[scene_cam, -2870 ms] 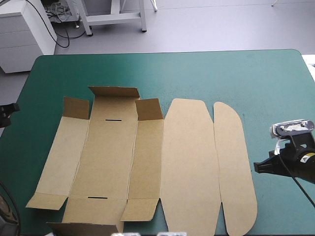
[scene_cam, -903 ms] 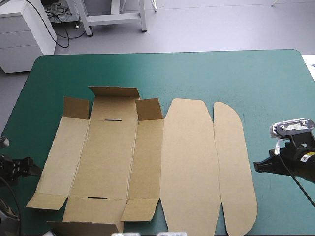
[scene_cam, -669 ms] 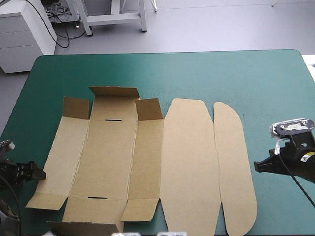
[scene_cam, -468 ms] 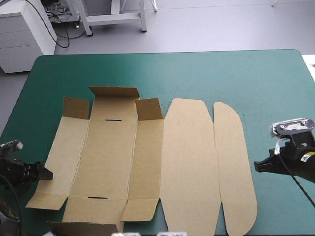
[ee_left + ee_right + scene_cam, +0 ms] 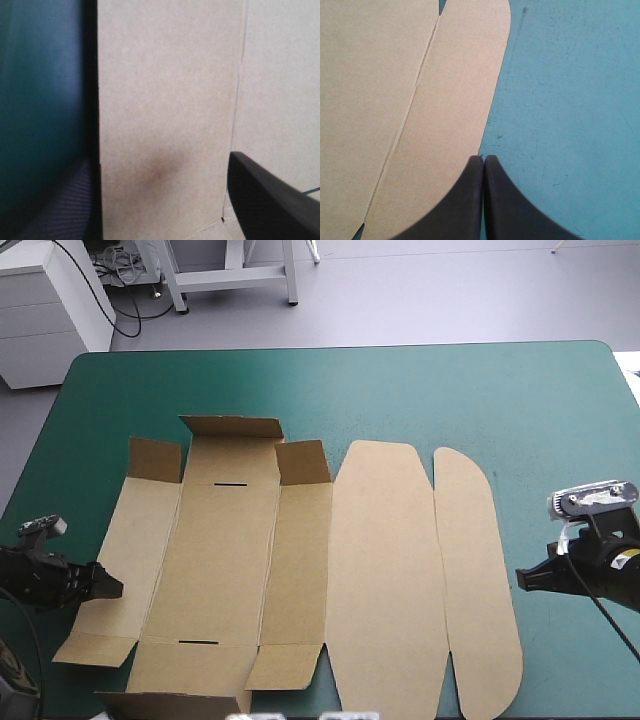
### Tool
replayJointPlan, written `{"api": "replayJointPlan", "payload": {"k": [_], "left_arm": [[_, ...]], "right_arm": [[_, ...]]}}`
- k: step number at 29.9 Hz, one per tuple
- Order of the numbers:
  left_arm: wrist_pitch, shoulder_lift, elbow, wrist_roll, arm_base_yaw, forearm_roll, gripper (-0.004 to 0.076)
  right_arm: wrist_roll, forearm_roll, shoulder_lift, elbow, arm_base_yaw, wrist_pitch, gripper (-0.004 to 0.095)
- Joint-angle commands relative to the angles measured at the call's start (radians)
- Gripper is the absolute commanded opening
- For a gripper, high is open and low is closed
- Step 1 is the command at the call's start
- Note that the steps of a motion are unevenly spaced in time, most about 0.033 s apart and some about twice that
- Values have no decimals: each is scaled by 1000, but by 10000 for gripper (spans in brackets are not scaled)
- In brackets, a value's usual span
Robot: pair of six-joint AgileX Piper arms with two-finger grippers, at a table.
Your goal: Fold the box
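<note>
1. The table point(image 5: 450, 390), under its teal-green cover, carries the box point(image 5: 385, 570), which lies between the two grippers and takes up most of the nearer half.

2. The box is an unfolded brown sheet lying flat. Only the high view shows its full outline:
- Three rectangular panels lie toward the left gripper point(image 5: 108, 587), with short end flaps partly raised.
- Two rounded lid panels lie toward the right gripper point(image 5: 522, 578).

3. Left gripper: in the high view its tip sits at the outer edge of the nearest side panel, but that view does not show how the fingers are spread. The left wrist view does.
- The left gripper point(image 5: 159, 165) has its fingers point(image 5: 270, 200) set wide apart, and they hold nothing.
- The panel's edge runs between the fingers, with cover point(image 5: 40, 75) ahead of one finger and board point(image 5: 165, 90) ahead of the other.
- Contact with the board cannot be determined.

4. Right gripper: the right wrist view shows the right gripper point(image 5: 483, 159) with its fingers pressed together in one pointed arch, nothing between them.
- Its tip sits at the curved outer edge of the outermost lid panel point(image 5: 395, 75).
- Bare cover point(image 5: 570, 100) lies beside it.

5. Two narrow dark slots point(image 5: 232, 483) in the middle rectangular panel appear in the high view, and part of one in the left wrist view.
</note>
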Motion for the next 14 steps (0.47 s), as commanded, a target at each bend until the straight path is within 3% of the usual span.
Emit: {"api": "replayJointPlan", "payload": {"k": [1, 14], "left_arm": [[100, -31, -3, -5, -5, -33, 521], [100, -31, 67, -8, -104, -101, 521]], "right_arm": [[-11, 7, -6, -25, -4, -47, -19], [-11, 9, -6, -25, -4, -47, -20]]}}
